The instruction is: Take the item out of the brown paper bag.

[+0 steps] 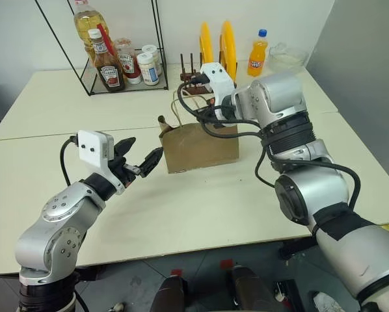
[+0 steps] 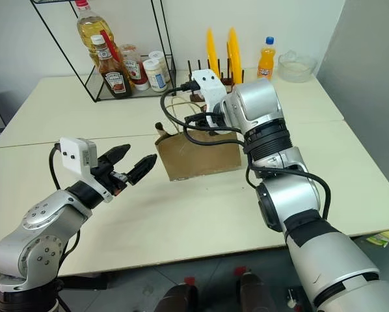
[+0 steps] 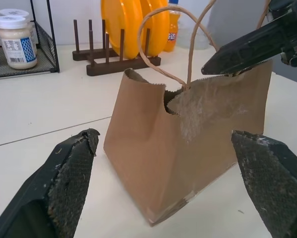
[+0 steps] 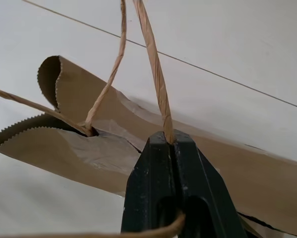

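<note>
The small brown kraft paper bag stands on the pale desk, its twisted-paper handle pinched by the right hand at its twelve o'clock, likely to steady the mouth, while the left hand waits spread at nine o'clock.

Silver-grey arms (black cables looped), white wrist housings, black fingers.

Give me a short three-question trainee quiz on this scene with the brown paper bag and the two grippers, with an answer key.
1. True or false: the right gripper is shut on a twisted-paper loop handle of the small brown kraft paper bag.
2. The left gripper is: A) shut on the bag, B) open beside the bag without touching it, C) inside the bag.
3. Fill in: the yellow plates stand in a dark wooden ____ behind the bag.

Key: 1 true; 2 B; 3 rack.
</note>
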You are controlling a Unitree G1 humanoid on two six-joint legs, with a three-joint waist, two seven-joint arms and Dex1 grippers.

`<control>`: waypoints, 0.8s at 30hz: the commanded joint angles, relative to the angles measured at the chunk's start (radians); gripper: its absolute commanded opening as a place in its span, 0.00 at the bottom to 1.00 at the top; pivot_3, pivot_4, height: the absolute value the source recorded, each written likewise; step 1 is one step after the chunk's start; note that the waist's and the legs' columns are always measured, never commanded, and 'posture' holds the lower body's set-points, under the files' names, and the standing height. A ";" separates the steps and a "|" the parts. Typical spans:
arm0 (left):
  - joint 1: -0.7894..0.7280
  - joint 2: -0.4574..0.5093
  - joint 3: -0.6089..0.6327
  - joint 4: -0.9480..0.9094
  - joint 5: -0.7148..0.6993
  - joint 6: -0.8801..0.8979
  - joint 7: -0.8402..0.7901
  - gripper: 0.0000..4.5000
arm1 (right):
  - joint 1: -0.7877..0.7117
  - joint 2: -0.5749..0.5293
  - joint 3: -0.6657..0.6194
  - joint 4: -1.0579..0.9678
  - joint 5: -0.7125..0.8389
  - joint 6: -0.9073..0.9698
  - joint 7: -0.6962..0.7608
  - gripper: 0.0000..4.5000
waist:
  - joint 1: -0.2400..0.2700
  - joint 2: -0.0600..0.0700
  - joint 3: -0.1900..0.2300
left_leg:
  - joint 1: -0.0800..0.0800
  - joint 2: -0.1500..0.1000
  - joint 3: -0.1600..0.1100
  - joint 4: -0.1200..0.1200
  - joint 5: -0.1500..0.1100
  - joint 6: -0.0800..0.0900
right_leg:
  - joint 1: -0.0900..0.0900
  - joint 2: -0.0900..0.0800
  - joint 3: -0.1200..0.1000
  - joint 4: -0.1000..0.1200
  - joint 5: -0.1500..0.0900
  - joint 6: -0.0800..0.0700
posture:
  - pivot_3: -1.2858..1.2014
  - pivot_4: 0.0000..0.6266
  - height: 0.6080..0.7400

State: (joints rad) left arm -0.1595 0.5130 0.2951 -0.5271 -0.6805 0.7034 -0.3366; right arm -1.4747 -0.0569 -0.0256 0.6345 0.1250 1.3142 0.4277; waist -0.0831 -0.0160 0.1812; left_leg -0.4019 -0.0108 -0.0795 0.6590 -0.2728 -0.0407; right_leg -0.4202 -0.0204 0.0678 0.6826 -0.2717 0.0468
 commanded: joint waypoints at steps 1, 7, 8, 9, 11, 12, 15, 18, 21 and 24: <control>-0.012 -0.004 0.004 -0.026 0.005 -0.026 0.005 1.00 | -0.052 0.031 -0.057 -0.047 0.040 0.058 -0.050 0.00 | 0.000 0.000 0.000 | 0.000 0.000 0.000 0.000 0.000 0.000 | 0.000 0.000 0.000 0.000 0.000 0.000 | 0.52 0.24 1.00; -0.008 -0.005 0.006 -0.027 0.007 -0.031 0.007 1.00 | -0.071 0.068 -0.132 -0.030 0.050 0.085 -0.145 0.00 | 0.001 0.000 0.000 | 0.000 0.000 0.000 0.000 0.000 0.000 | 0.000 0.000 0.000 0.000 0.000 0.000 | 0.52 0.24 1.00; -0.007 -0.005 0.006 -0.028 0.007 -0.032 0.008 1.00 | -0.074 0.072 -0.138 -0.026 0.052 0.082 -0.153 0.00 | 0.001 0.000 0.000 | 0.000 0.000 0.000 0.000 0.000 0.000 | 0.000 0.000 0.000 0.000 0.000 0.000 | 0.52 0.24 1.00; -0.005 -0.006 0.005 -0.029 0.008 -0.032 0.008 1.00 | -0.071 0.076 -0.142 -0.017 0.051 0.073 -0.162 0.00 | 0.001 0.000 0.000 | 0.000 0.000 0.000 0.000 0.000 0.000 | 0.000 0.000 0.000 0.000 0.000 0.000 | 0.52 0.24 1.00; -0.004 -0.006 0.003 -0.031 0.009 -0.032 0.010 1.00 | -0.054 0.081 -0.147 0.001 0.047 0.062 -0.181 0.00 | 0.001 0.000 0.000 | 0.000 0.000 0.000 0.000 0.000 0.000 | 0.000 0.001 0.000 0.000 0.000 0.000 | 0.52 0.24 1.00; -0.004 -0.006 0.003 -0.031 0.010 -0.032 0.010 1.00 | -0.043 0.082 -0.148 0.005 0.045 0.059 -0.189 0.00 | 0.001 0.000 0.000 | 0.000 0.000 0.000 0.000 0.000 0.000 | 0.000 0.000 0.000 0.000 0.000 0.000 | 0.52 0.24 1.00; -0.001 -0.002 0.007 -0.030 0.011 -0.033 0.008 1.00 | -0.017 0.077 -0.132 0.006 0.046 0.039 -0.188 0.00 | 0.001 0.000 0.000 | 0.000 0.000 0.000 0.000 0.000 0.000 | 0.000 0.000 0.000 0.000 0.000 0.000 | 0.52 0.24 1.00; 0.000 -0.001 0.008 -0.029 0.013 -0.033 0.008 1.00 | 0.016 0.057 -0.096 -0.021 0.053 0.024 -0.153 0.05 | 0.000 0.000 0.000 | 0.000 0.000 0.000 0.000 0.000 0.000 | 0.000 0.000 0.000 0.000 0.000 0.000 | 0.52 0.24 1.00; 0.001 0.004 0.012 -0.027 0.012 -0.032 0.001 1.00 | 0.041 0.028 -0.070 -0.068 0.066 0.036 -0.121 0.22 | 0.000 0.000 0.000 | 0.000 0.000 0.000 0.000 0.000 0.000 | 0.000 0.001 0.000 0.000 0.000 0.000 | 0.52 0.24 1.00; -0.008 0.019 0.020 -0.013 0.014 -0.031 -0.014 1.00 | 0.063 -0.023 -0.029 -0.155 0.097 0.061 -0.064 0.45 | 0.001 0.000 0.000 | 0.000 0.000 0.000 0.000 0.000 0.000 | 0.000 0.001 0.000 0.000 0.000 0.000 | 0.52 0.24 1.00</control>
State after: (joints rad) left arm -0.1589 0.5148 0.2914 -0.5247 -0.6679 0.6903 -0.3421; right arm -1.3988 -0.0606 -0.0710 0.5560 0.1894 1.3669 0.3276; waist -0.0825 -0.0161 0.1811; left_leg -0.4020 -0.0110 -0.0796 0.6588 -0.2729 -0.0405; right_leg -0.4199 -0.0198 0.0675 0.6825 -0.2718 0.0468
